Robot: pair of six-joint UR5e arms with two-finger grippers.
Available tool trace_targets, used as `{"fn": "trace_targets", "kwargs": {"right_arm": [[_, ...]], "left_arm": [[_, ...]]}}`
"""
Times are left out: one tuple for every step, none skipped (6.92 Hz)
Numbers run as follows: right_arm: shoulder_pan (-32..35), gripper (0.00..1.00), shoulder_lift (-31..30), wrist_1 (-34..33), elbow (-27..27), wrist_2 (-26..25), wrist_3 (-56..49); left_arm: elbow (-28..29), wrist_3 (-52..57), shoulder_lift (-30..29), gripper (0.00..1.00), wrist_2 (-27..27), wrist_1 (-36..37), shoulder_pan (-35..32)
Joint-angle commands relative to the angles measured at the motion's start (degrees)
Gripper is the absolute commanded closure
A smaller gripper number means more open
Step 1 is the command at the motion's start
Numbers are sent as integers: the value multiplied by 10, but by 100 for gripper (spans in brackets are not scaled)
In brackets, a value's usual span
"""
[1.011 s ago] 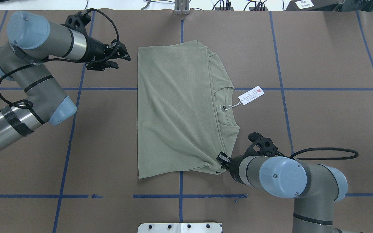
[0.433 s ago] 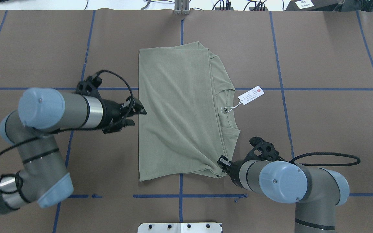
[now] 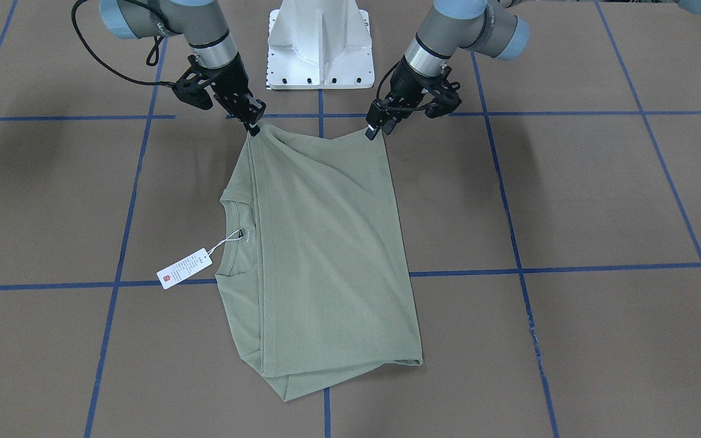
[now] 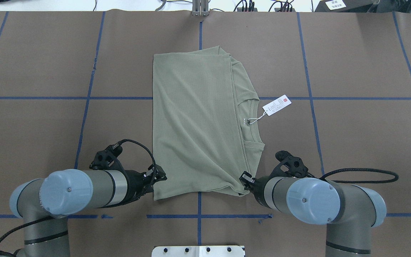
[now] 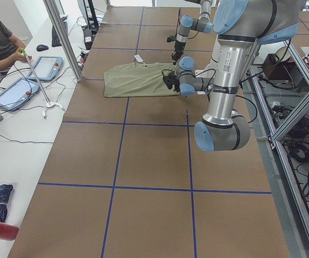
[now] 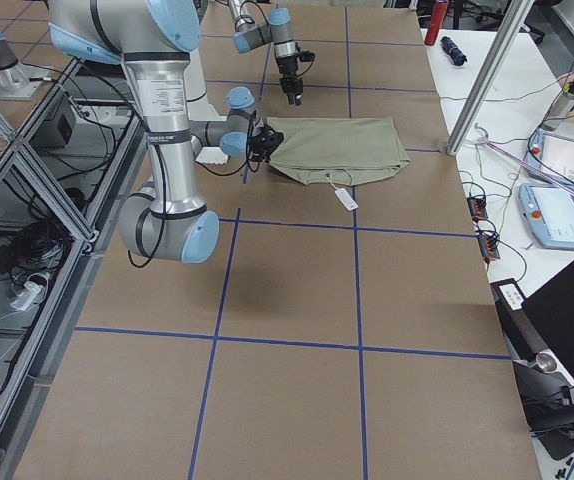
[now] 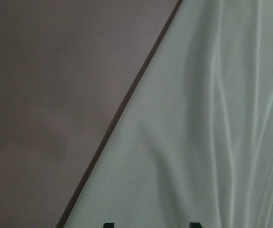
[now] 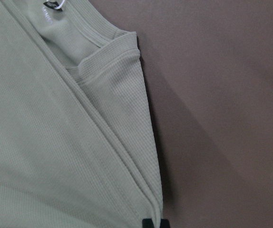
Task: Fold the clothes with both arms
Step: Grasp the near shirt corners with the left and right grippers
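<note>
My right gripper (image 3: 255, 126) pinches a near corner of the shirt (image 3: 326, 243) on the table (image 3: 569, 201), my left gripper (image 3: 376, 129) is spread apart at the other corner, so it's partly folded with more folding left, I think.

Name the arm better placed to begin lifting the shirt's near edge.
Probably right. The right arm has its jaws shut on the shirt's corner; the left arm's jaws are open over its corner.
</note>
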Motion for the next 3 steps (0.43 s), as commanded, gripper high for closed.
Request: {"fn": "trace_targets", "kwargs": {"right_arm": [[0,100,0,1,1,0,0],[0,100,-2,0,4,1,0],[0,100,-3,0,9,1,0]], "left_arm": [[3,-8,-2,40,6,27,22],[3,-8,-2,44,6,27,22],[3,-8,-2,48,6,27,22]]}}
